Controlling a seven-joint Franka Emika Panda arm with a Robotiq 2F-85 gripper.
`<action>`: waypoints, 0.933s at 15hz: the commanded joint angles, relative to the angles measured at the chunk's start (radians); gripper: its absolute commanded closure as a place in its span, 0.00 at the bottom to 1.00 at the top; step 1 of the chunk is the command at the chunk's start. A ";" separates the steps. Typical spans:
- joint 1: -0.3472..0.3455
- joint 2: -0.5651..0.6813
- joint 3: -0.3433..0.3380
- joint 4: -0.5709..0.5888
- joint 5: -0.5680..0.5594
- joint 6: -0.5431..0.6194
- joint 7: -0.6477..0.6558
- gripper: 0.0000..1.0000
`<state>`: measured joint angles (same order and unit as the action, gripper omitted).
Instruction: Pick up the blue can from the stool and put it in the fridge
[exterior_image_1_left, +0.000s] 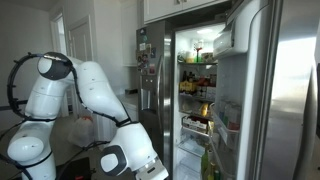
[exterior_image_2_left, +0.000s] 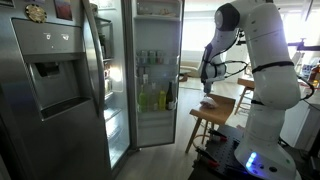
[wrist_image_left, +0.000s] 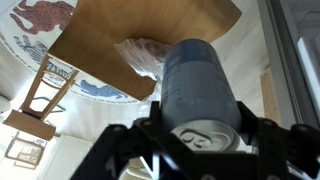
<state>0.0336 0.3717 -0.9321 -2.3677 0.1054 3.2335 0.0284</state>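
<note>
In the wrist view the blue can (wrist_image_left: 198, 80) sits between my gripper's (wrist_image_left: 200, 135) two fingers, its silver pull-tab top facing the camera. The gripper is shut on it. The wooden stool seat (wrist_image_left: 120, 35) lies beyond and apart from the can. In an exterior view the gripper (exterior_image_2_left: 207, 80) hangs just above the stool (exterior_image_2_left: 217, 108), to the right of the open fridge (exterior_image_2_left: 155, 80). The fridge also shows in an exterior view (exterior_image_1_left: 200, 90), one door open, interior lit, shelves stocked. The gripper is out of frame below there.
A crumpled clear wrapper (wrist_image_left: 145, 55) lies on the stool seat. A second wooden stool (wrist_image_left: 40, 100) stands on the floor by a patterned round rug (wrist_image_left: 40, 18). The steel fridge door with dispenser (exterior_image_2_left: 55, 80) is closed. Door bins (exterior_image_1_left: 228, 115) hold bottles.
</note>
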 joint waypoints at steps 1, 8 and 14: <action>0.000 0.000 0.000 0.000 0.000 0.000 0.000 0.28; 0.013 0.011 0.025 0.039 -0.001 -0.019 0.003 0.53; 0.069 0.011 0.058 0.119 -0.010 -0.016 -0.004 0.53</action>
<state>0.0706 0.3884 -0.8715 -2.3019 0.1030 3.2304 0.0280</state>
